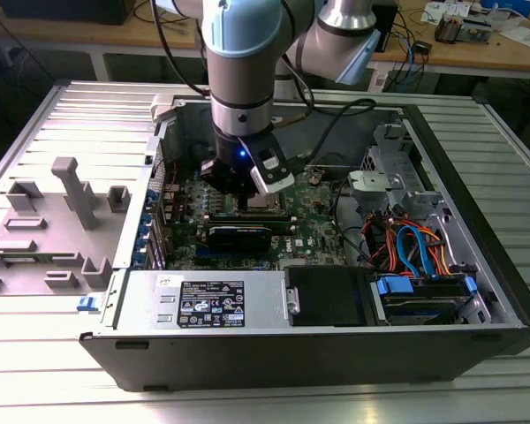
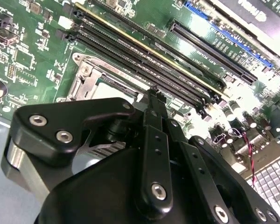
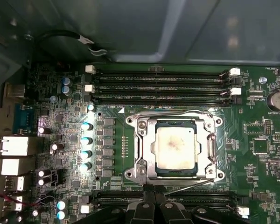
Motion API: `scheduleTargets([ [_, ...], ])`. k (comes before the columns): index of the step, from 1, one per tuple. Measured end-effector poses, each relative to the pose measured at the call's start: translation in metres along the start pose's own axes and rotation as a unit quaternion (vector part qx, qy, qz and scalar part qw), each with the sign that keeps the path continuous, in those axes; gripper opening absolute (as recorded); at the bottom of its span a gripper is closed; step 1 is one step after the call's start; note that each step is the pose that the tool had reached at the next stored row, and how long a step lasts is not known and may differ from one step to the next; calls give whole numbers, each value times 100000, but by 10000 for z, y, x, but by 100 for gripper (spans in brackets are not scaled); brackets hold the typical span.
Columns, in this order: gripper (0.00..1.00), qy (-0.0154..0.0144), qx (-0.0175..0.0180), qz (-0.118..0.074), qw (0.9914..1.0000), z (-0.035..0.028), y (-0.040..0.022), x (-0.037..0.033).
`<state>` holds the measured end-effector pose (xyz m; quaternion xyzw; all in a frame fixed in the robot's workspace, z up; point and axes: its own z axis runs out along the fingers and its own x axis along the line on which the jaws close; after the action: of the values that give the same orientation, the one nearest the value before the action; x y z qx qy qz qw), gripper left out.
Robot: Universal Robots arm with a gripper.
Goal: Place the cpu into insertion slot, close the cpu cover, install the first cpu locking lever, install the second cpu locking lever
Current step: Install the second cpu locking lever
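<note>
In the first wrist view the cpu [image 3: 176, 148], silver-grey with a pale stained top, lies in the insertion slot [image 3: 177, 174]. The silvery cpu cover [image 3: 143, 144] is folded down flat around it. One thin wire lever [image 3: 172, 113] runs along the cover's edge beside the memory slots. A second lever [image 3: 191, 185] stands off at a slant on the opposite edge, close to my fingertips. My gripper [image 3: 154, 198] is shut, its black fingers pressed together with nothing visible between them. It hangs just over the socket's edge in the exterior view [image 1: 245, 196] and the second wrist view [image 2: 155, 95].
The green motherboard [image 1: 314, 225] lies inside an open computer case [image 1: 336, 349]. Long black memory slots [image 3: 158, 86] flank the socket. A black card [image 1: 238, 234] lies in front of it, with orange and blue cables [image 1: 411, 243] at the exterior view's right. A grey fixture plate [image 1: 62, 212] stands at the left.
</note>
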<state>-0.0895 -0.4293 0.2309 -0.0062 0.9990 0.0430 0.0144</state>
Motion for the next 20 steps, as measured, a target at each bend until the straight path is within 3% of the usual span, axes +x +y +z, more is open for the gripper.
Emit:
scheduleTargets([
  [9, 11, 3, -183, -58, 100000, -10, -76, 3],
  [11, 11, 4, -637, -78, 99998, -8, -77, 39],
  [13, 11, 1, -995, -100, 99995, 34, -81, 59],
  [20, 11, -13, -1727, -139, 99985, 80, -95, 95],
])
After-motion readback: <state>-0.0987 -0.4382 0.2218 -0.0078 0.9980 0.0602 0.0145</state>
